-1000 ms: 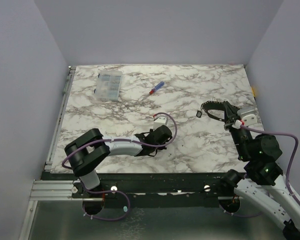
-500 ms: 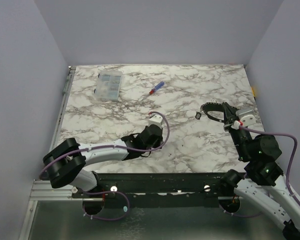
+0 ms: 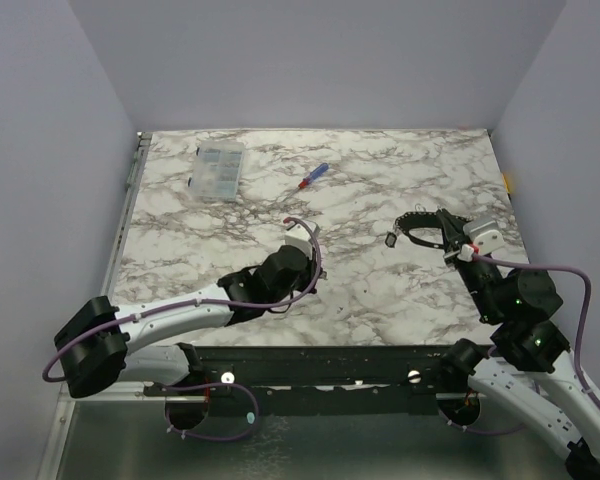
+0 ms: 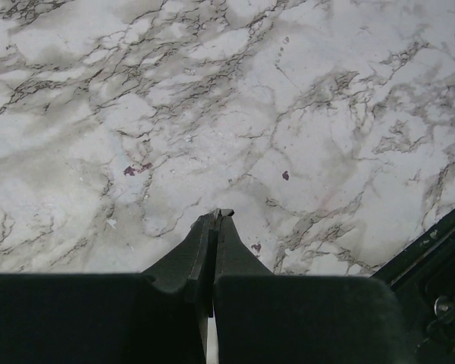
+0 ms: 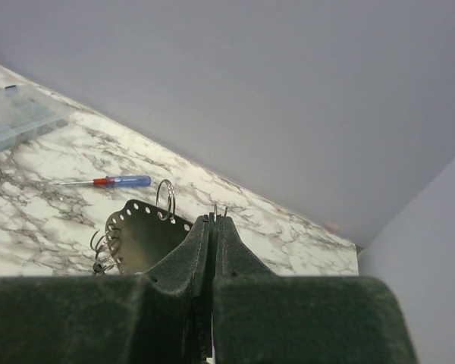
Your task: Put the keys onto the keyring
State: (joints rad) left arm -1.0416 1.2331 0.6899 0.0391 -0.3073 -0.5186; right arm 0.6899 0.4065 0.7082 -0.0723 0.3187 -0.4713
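Marble table [image 3: 380, 180]: clear box [image 3: 218, 170], screwdriver [image 5: 140, 239] apart.

Robot lab — plain walls [image 3: 40, 150], marble table [image 3: 380, 290]

Soft, even light covers the counter [image 3: 380, 180], casting only faint shadows. The overhead view is sharp; in both wrist views the near jaws are dark and blurred.
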